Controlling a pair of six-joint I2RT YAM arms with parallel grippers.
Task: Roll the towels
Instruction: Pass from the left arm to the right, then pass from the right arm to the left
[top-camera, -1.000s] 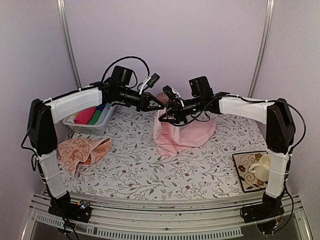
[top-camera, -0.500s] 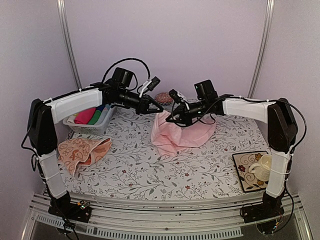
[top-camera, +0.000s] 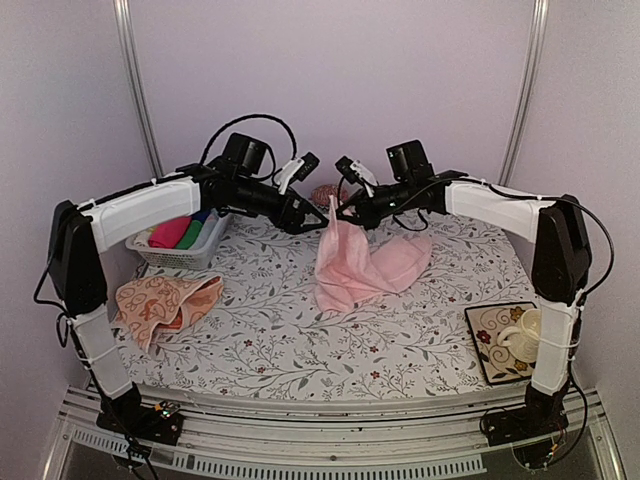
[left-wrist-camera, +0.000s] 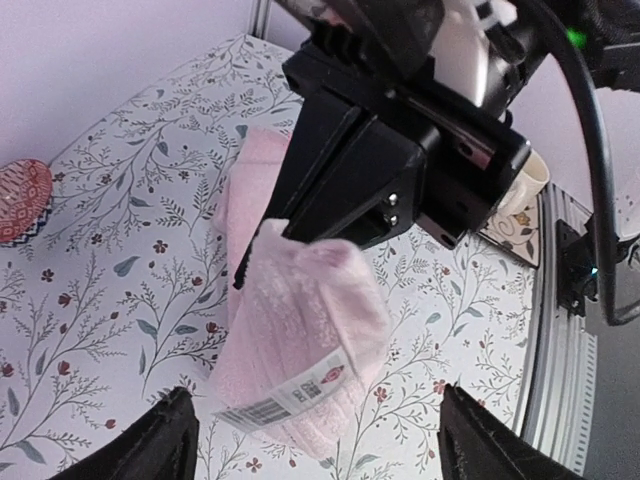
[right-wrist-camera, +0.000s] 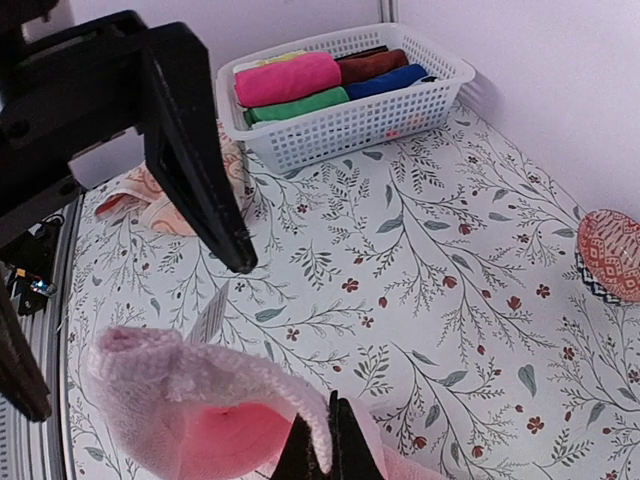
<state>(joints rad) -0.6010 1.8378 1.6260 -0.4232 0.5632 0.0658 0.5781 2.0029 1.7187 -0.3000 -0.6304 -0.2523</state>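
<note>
Now the right tool (top-camera: 345, 212) is pinching a corner of the pink towel (top-camera: 365, 265), holding it above the far-middle tabletop (top-camera: 270, 340), probably to shake it flat for rolling. The left tool (top-camera: 303, 222), jaws spread, is hovering just beside. The peach towel (top-camera: 165, 300) is lying crumpled near left.

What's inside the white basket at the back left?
Rolled cloths: magenta roll, green roll, blue roll, dark red roll. The floor of the basket beneath them is covered.
</note>
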